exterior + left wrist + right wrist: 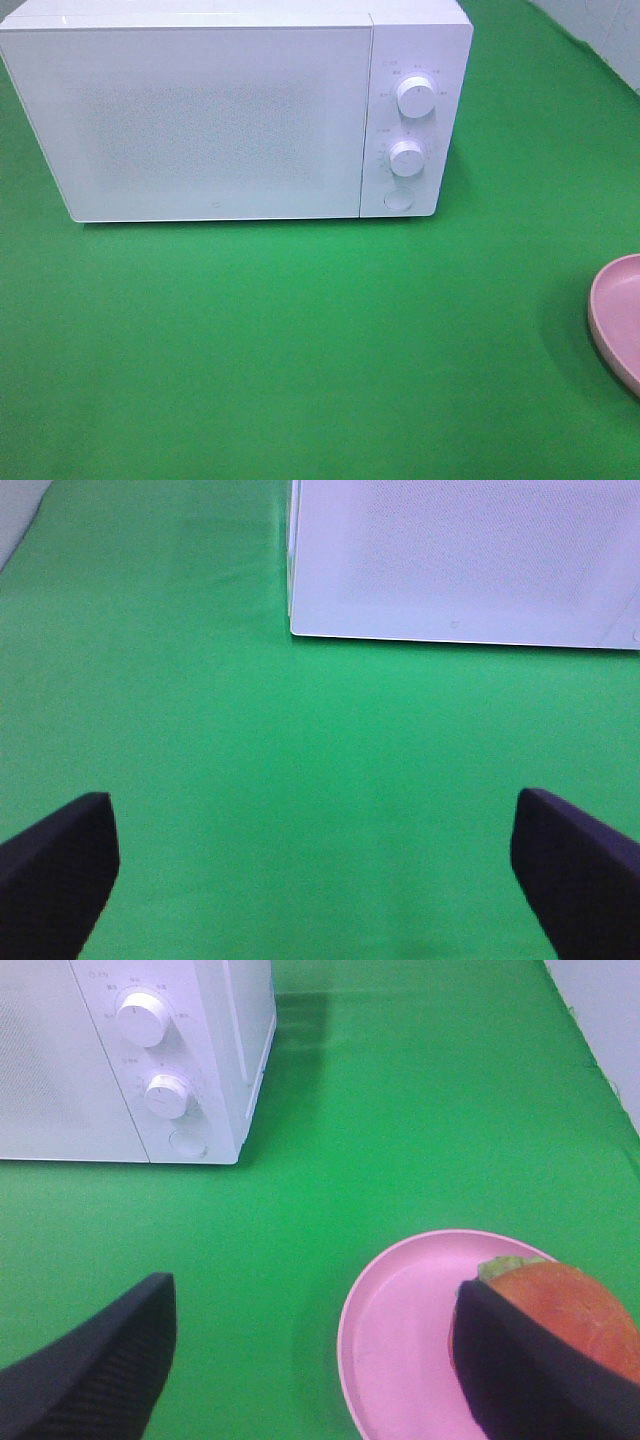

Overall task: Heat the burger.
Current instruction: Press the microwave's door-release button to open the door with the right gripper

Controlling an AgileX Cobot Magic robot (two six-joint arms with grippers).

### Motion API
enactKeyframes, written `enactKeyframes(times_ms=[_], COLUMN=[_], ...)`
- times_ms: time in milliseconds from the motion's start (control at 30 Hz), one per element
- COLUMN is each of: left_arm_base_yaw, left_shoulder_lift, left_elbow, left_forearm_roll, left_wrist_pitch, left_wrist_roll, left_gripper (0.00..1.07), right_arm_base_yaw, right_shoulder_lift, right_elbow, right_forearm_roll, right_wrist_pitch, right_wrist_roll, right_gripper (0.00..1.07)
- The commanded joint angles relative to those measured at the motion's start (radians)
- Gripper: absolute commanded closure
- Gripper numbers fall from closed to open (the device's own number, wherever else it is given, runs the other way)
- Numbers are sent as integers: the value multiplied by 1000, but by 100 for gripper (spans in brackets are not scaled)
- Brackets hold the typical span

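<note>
The burger [565, 1305] shows only in the right wrist view: an orange-brown bun with a bit of green lettuce, lying on a pink plate [400, 1335]. One dark finger [530, 1370] of my right gripper [310, 1360] covers part of it. That gripper is open, with nothing between its fingers. My left gripper [315, 880] is wide open over bare green cloth, short of the white microwave [460, 560]. The microwave [210, 120] stands at the back with its door closed. Neither gripper appears in the high view.
The microwave's two knobs [416, 96] [406, 157] and a round button [398, 200] are on its right panel. The pink plate [618, 320] pokes in at the high view's right edge. Green cloth [300, 340] covers the table.
</note>
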Motion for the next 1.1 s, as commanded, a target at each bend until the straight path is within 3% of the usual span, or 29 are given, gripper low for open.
enactKeyframes(times_ms=[33,700,833,1100], left_arm_base_yaw=[0,0,0,0], left_shoulder_lift=[-22,-22,-22,-22], left_elbow=[0,0,0,0], left_forearm_roll=[1,1,1,1], left_wrist_pitch=[-5,-5,-5,-5], left_wrist_roll=[-3,-3,-3,-3], left_gripper=[7,7,7,7], right_arm_base_yaw=[-7,-7,-7,-7], right_shoulder_lift=[31,313,405,531], right_elbow=[13,109,144,149], right_forearm_roll=[-8,-3,-3,-4], right_wrist_pitch=[-61,-469,-659,-857], right_wrist_roll=[-4,-4,-4,-4], right_gripper=[33,33,33,33])
